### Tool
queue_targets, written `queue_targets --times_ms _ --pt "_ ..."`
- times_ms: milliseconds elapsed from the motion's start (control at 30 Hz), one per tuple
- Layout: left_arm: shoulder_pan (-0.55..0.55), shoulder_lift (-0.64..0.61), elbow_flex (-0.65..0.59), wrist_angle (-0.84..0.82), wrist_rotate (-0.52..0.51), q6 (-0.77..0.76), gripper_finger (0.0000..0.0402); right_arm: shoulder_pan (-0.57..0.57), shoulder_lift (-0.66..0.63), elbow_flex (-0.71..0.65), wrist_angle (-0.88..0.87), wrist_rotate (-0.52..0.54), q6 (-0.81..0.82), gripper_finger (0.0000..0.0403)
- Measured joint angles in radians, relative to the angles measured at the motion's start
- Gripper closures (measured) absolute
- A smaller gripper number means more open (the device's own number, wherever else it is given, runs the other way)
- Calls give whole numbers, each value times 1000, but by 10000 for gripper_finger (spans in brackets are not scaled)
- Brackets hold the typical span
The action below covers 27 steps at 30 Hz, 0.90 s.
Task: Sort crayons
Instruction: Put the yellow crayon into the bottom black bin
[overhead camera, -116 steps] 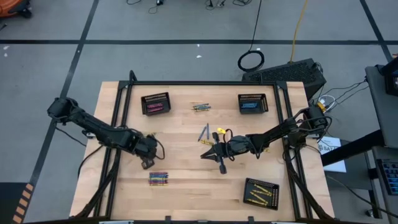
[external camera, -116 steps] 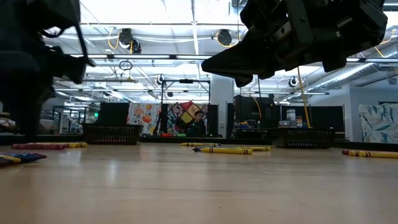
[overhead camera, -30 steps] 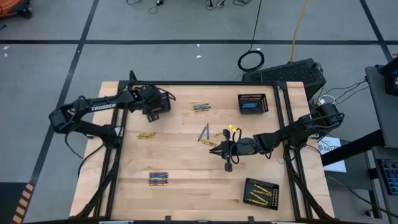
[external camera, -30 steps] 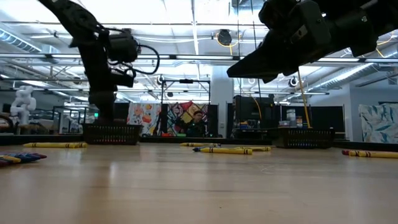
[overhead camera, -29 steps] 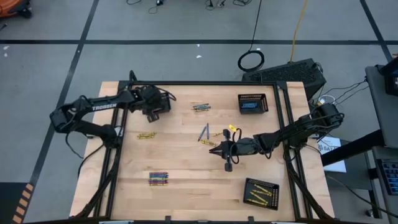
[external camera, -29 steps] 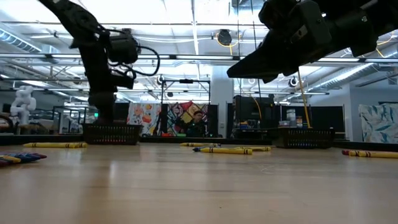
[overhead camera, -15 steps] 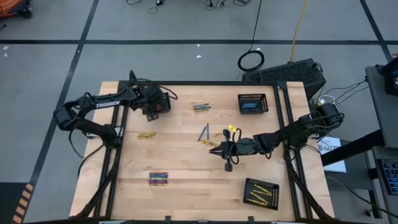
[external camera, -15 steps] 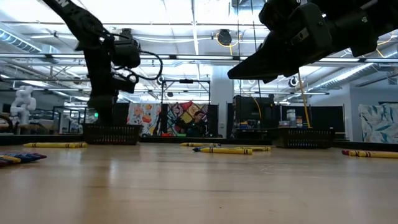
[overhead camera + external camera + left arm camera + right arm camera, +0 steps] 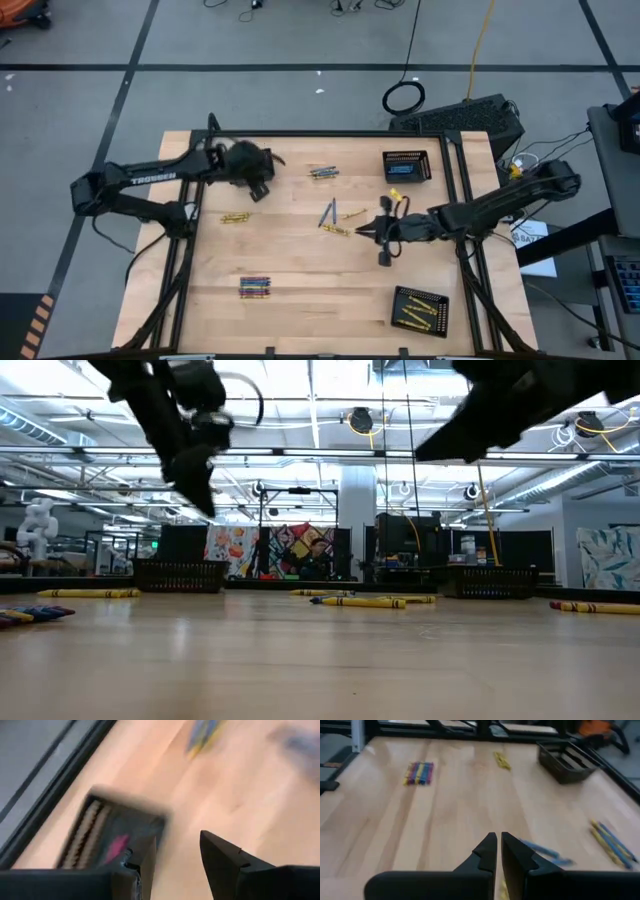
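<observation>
Your left gripper (image 9: 262, 187) hangs above the worktop (image 9: 300, 280) at the far left, beside the pink basket (image 9: 112, 845). Its jaws stand partly apart with nothing between them. Your right gripper (image 9: 379, 230) is near the middle with its jaws pressed shut and empty, just right of the loose crayons (image 9: 335, 218), two blue ones and yellow ones lying close together.

The rest are scattered: a yellow pair (image 9: 235, 217) at the left, a mixed bundle (image 9: 255, 287) near the front, a small cluster (image 9: 322, 172) at the far middle. The blue basket (image 9: 406, 166) sits far right, the yellow basket (image 9: 419, 309) near right.

Risks, as I judge them:
- With shut jaws, the right gripper would push the crayons and roll them off if you lower it now; part the jaws first.
- The blue and yellow sticks lie so close that one grab could take two colours.
- The left arm's motion is blurred, so a swing could clip the pink basket's rim.
</observation>
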<state>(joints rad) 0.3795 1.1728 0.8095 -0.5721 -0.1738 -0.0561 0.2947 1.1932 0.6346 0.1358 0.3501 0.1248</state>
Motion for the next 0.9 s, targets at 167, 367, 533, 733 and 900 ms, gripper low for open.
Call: queue_targets --times_ms 167,367,533,733,900 --pt "-212 -35 -115 376 3 -65 256 15 -119 0 -299 11 123 392" --pt "-407 16 -253 886 1 -96 256 3 -105 0 -494 -20 212 387" --pt "-512 152 -316 1287 -123 -48 256 -21 6 0 -371 -53 145 357" --pt "-548 324 -315 1557 -149 -8 256 -106 226 0 -105 -34 -110 312" --pt "-549 407 -305 1618 -150 -14 256 -302 332 0 43 -246 -319 296"
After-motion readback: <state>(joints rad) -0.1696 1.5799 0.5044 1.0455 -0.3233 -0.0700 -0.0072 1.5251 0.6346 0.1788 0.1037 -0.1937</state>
